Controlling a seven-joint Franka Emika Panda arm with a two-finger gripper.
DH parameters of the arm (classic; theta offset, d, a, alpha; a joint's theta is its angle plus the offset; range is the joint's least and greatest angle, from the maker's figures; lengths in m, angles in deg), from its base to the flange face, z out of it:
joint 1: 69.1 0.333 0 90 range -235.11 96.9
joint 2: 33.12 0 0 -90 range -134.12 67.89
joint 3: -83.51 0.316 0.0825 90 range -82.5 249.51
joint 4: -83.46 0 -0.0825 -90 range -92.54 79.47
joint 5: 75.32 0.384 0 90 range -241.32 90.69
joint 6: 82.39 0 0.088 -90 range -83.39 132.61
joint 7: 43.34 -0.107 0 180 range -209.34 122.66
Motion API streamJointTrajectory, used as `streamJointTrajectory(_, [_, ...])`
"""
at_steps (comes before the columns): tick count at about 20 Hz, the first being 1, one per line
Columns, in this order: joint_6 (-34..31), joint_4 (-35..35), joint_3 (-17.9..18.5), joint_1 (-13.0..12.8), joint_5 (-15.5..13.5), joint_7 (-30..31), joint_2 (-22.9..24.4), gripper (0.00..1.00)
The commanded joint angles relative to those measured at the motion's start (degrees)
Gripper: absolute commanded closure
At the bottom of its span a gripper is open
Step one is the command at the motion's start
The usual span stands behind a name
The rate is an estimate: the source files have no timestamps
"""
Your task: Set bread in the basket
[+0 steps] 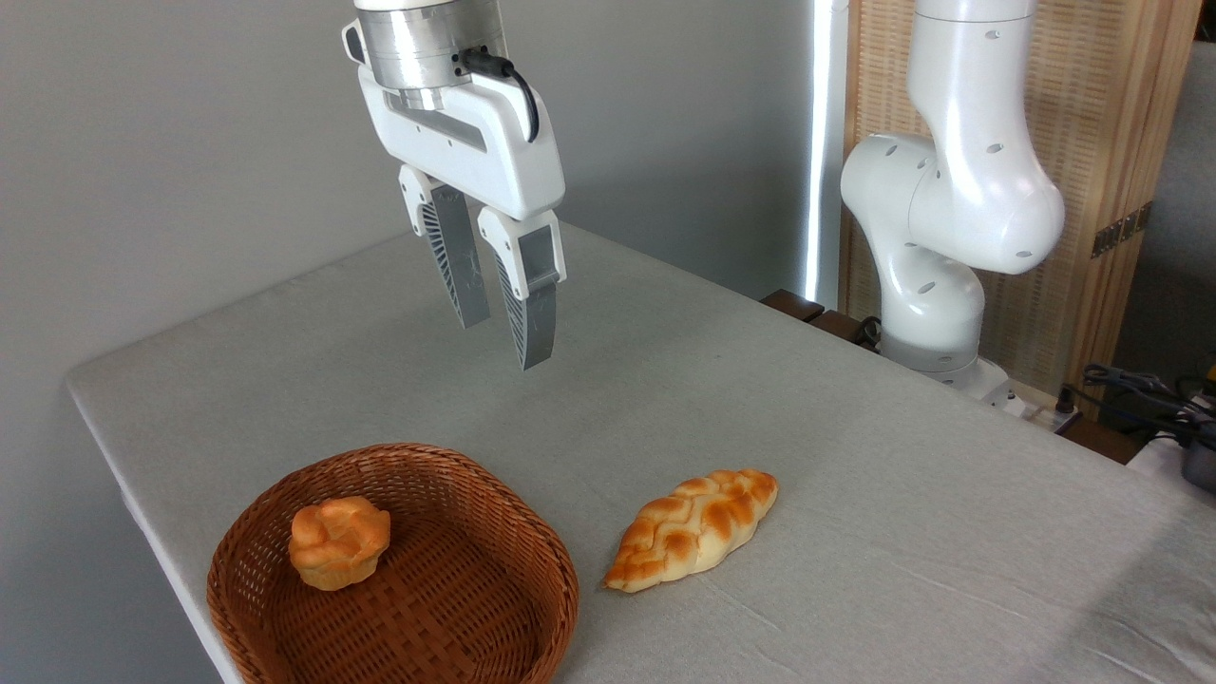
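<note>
The small round orange-golden bun [338, 542] already sits in the reddish-brown woven wicker basket [532, 556]; our empty gripper [505, 337] hangs high with its fingers parted, so we simply lift straight clear.

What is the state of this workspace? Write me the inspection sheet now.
Surface: table under a grey cloth, lightly creased.
Job's things: bread lies inside the basket, near its left side.
Clutter: braided loaf on the cloth, right of the basket, apart from it.
Tool: tool open, empty, high above the table.
Cables: black cable on the tool mount; cable bundle at far right.
Surroundings: grey wall, wooden screen.
</note>
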Motion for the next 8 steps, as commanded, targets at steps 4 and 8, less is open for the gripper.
streamJointTrajectory(4, [0.43,0.97,-1.0,0.74,-0.67,-0.01,-0.51,0.0])
streamJointTrajectory(8, [0.43,0.97,-1.44,0.75,-0.41,-0.01,-0.51,0.0])
